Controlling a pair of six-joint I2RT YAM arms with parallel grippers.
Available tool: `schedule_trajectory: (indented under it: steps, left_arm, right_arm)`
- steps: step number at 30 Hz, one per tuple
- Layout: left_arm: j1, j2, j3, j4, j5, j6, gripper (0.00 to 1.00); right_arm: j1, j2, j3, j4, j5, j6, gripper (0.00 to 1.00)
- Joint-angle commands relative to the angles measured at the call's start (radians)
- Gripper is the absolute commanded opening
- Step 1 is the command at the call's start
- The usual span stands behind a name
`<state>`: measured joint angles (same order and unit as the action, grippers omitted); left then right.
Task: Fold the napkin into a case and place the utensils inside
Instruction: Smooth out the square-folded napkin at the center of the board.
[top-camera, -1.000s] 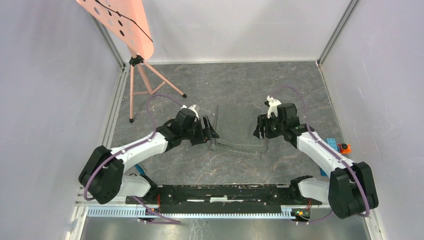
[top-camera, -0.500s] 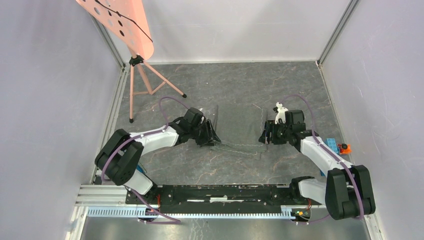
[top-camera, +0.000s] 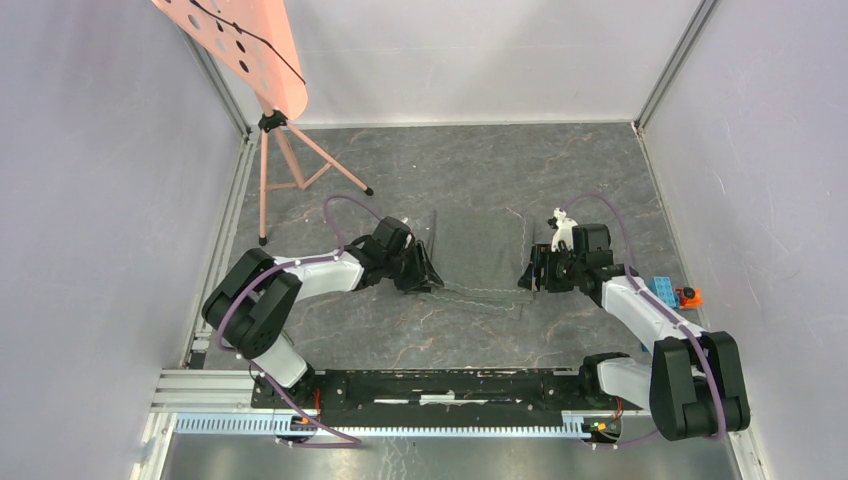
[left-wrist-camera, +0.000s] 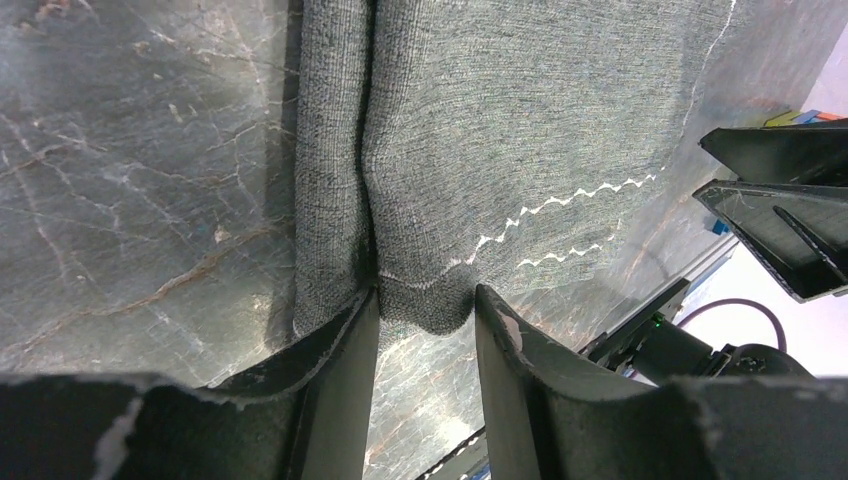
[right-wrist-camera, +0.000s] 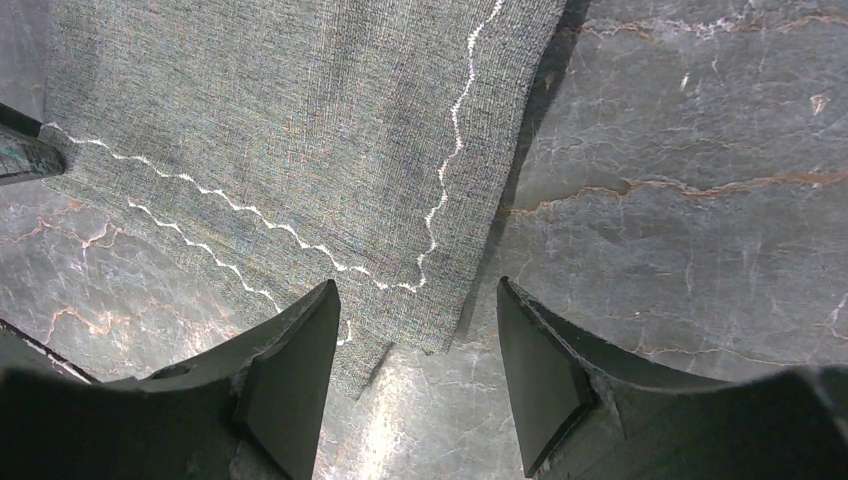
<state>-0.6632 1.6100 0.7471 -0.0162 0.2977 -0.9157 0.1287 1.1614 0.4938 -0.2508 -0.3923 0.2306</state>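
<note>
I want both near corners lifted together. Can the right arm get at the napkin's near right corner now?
Probably yes: the right gripper is open, a corner of the napkin lies between its fingers, and nothing covers it.

Soft, even light is falling from above onto the counter (top-camera: 470, 170), and the arms (top-camera: 320, 272) are casting only faint shadows. In the wrist views the napkin (left-wrist-camera: 520, 120) weave is showing sharply, while the left fingers (left-wrist-camera: 330, 400) and right fingers (right-wrist-camera: 290, 390) are looming dark and slightly soft. A sheen is brightening the counter between them. A narrow shadow is edging the napkin in the right wrist view, and part of the left wrist view's right edge is washing out white.
</note>
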Motion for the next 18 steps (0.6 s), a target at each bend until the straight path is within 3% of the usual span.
schedule_trajectory:
  steps: [1, 12, 18]
  left_arm:
    - [-0.002, 0.012, -0.001, 0.067, 0.009, 0.02, 0.46]
    - [0.001, -0.035, -0.029, 0.064, 0.01, 0.031, 0.24]
    - [0.002, -0.067, -0.043, 0.056, 0.009, 0.037, 0.21]
  right_arm:
    - [-0.005, 0.0, -0.013, 0.04, -0.013, -0.009, 0.65]
    - [-0.012, -0.051, -0.078, -0.011, 0.019, 0.039, 0.68]
    - [-0.013, -0.046, -0.137, 0.054, -0.033, 0.107, 0.61]
